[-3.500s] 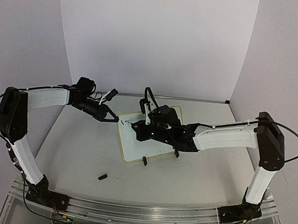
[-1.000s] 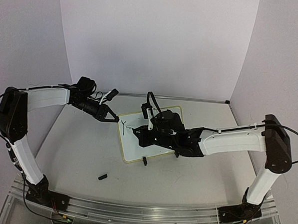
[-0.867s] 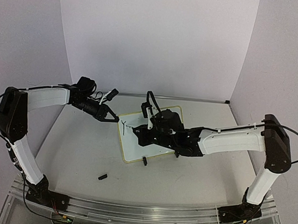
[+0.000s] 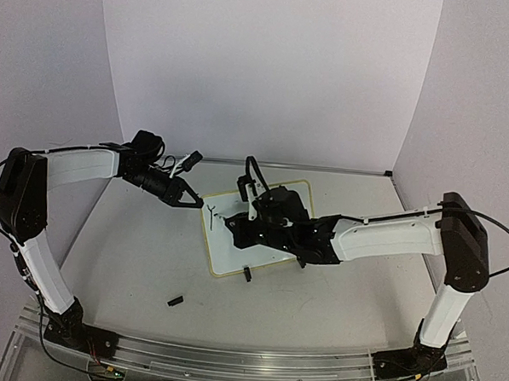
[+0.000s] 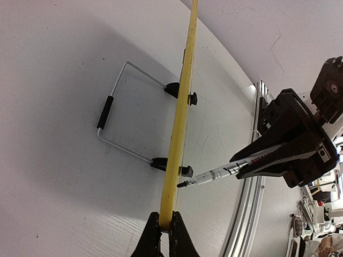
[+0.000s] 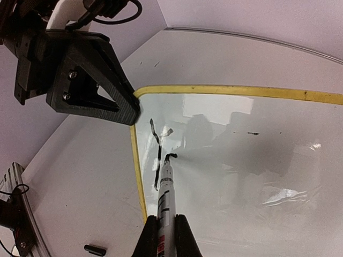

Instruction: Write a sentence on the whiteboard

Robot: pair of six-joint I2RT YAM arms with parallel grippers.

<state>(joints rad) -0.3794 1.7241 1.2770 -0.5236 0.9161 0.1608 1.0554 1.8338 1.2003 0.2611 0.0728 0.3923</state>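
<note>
Reads only a black "Y" of the sentence (image 6: 155, 134), upper left on the whiteboard (image 4: 234, 253), mid-frame on the white counter (image 4: 132, 252). Pinches its yellow rim between closed left fingers (image 5: 151, 243). Clamps a marker (image 6: 165, 198), red label print illegible, in right fingers (image 6: 150, 243). Backed by pale lilac walls (image 4: 269, 72).

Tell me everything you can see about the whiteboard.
The whiteboard is a small glossy white panel with rounded corners and a thin pale-yellow rim, on black clip feet with a wire stand behind. The left gripper pinches its rim at one corner; the marker in the right gripper touches its face beside a black Y, the only complete letter so far.
</note>
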